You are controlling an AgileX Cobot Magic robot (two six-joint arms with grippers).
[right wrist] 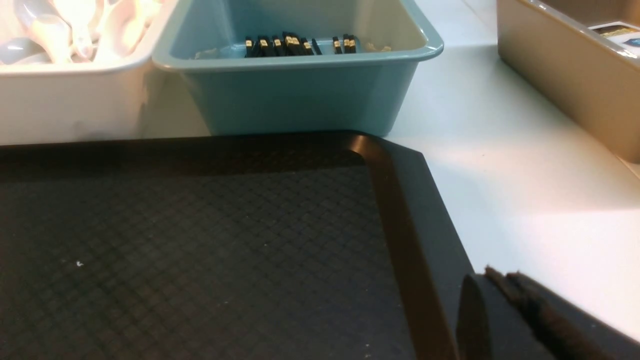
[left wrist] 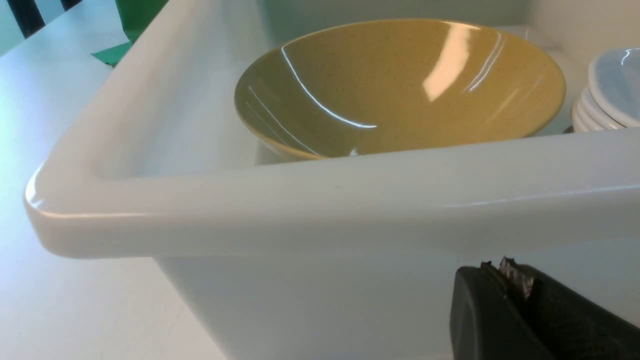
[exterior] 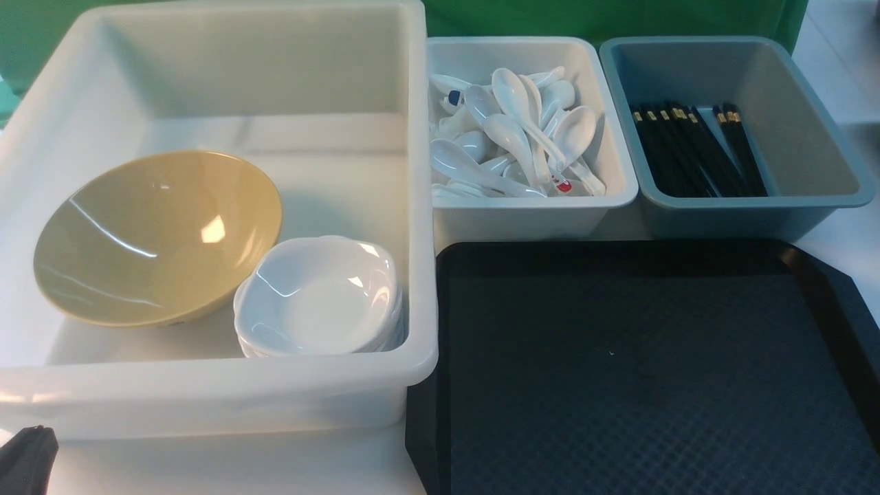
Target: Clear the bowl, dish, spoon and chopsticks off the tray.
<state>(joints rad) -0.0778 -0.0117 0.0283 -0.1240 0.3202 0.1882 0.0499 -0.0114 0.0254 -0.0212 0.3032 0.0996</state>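
Observation:
The black tray [exterior: 639, 371] [right wrist: 200, 240] carries nothing. The yellow bowl [exterior: 158, 237] [left wrist: 400, 85] leans inside the large white tub [exterior: 220, 392]. Beside it a white dish [exterior: 320, 295] [left wrist: 617, 82] tops a stack of like dishes. White spoons [exterior: 515, 130] fill the small white tub; which one is the task's spoon I cannot tell. Black chopsticks [exterior: 698, 148] [right wrist: 300, 45] lie in the grey-blue tub. My left gripper [left wrist: 507, 270] [exterior: 27, 457] is shut and empty, low outside the large tub's near wall. My right gripper [right wrist: 502, 277] is slightly open and empty over the tray's right rim.
The small white tub [exterior: 529, 213] and the grey-blue tub [exterior: 742, 213] stand side by side behind the tray. The large tub's thick rim [left wrist: 300, 215] rises just in front of the left gripper. A beige bin [right wrist: 565, 75] sits further right on the white table.

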